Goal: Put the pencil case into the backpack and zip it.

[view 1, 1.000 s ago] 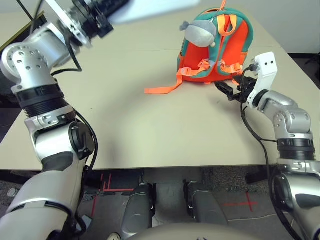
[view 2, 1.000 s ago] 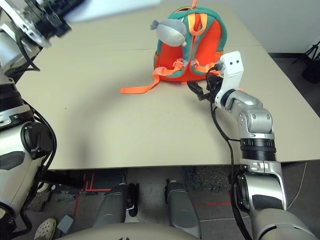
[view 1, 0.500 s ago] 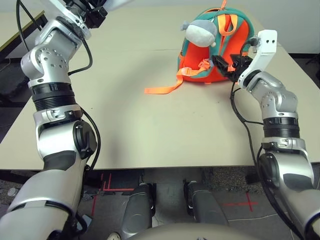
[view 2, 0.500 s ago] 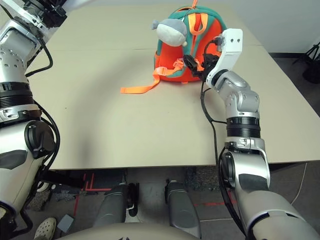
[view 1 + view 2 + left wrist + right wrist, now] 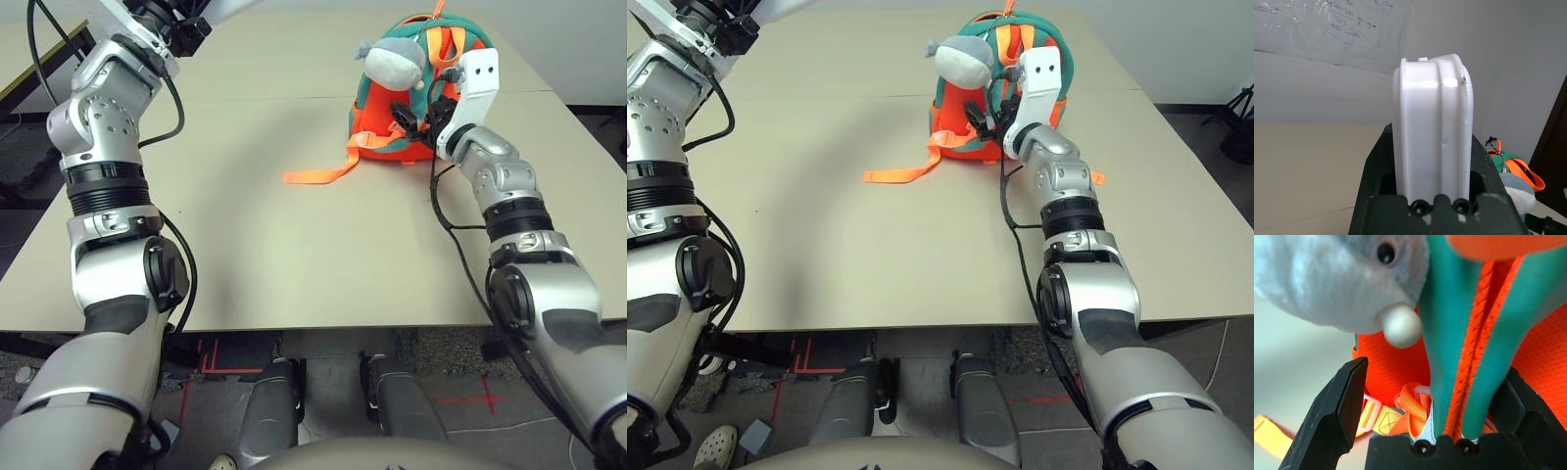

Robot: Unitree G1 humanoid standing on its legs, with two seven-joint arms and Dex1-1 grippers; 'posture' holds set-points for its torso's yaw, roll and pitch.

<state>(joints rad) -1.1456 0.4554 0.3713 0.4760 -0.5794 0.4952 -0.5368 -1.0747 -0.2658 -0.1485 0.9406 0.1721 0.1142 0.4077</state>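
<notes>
The orange backpack with teal trim stands upright at the far side of the table, its straps facing me. A grey plush animal hangs at its upper left. My right gripper is open against the backpack's front, just under the plush. In the right wrist view its fingers stand wide on either side of a teal and orange shoulder strap. My left gripper is raised high at the far left, shut on the white pencil case, which sticks out beyond the fingers.
A loose orange strap trails from the backpack across the beige table toward the middle. A seam runs across the table behind it. Free surface lies in front of and to the left of the backpack.
My right arm rose at the backpack's right and swung left onto its front straps. My left arm moved the pencil case sideways, then held still.
</notes>
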